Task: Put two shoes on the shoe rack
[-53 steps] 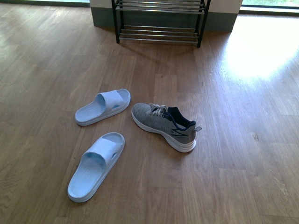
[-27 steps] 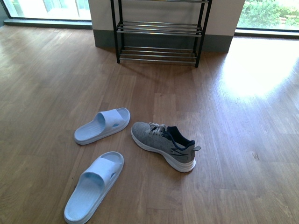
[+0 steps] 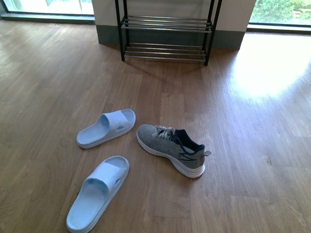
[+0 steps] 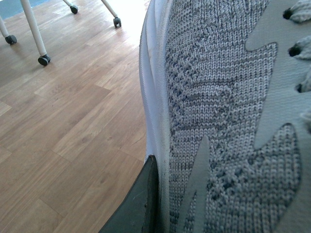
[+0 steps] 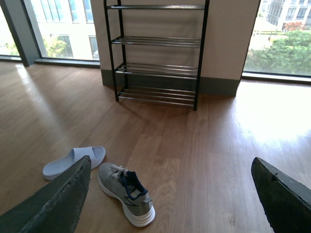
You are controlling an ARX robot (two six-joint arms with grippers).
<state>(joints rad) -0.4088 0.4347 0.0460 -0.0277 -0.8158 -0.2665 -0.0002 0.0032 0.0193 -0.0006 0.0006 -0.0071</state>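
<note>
A grey knit sneaker [image 4: 228, 116] fills the left wrist view, and my left gripper is shut on it, one dark finger [image 4: 138, 206] pressed against its white sole. A second grey sneaker [image 3: 170, 149] lies on the wood floor in the front view, beside two pale blue slides [image 3: 107, 127] [image 3: 97, 192]. The same sneaker [image 5: 127, 193] and one slide [image 5: 73, 161] show in the right wrist view. My right gripper [image 5: 170, 194] hangs open above the floor, holding nothing. The black shoe rack [image 3: 165, 36] with chrome bars stands against the far wall, also shown as the rack [image 5: 155, 53]. Neither arm shows in the front view.
White legs on castors [image 4: 43, 58] stand on the floor in the left wrist view. Windows [image 5: 58, 29] flank the wall behind the rack. A bright sun patch [image 3: 272, 68] lies on the floor at the right.
The front view has shifted: the shoes sit lower in the picture and more of the rack shows than in the oldest picture. The shoes on the floor have not moved relative to each other.
</note>
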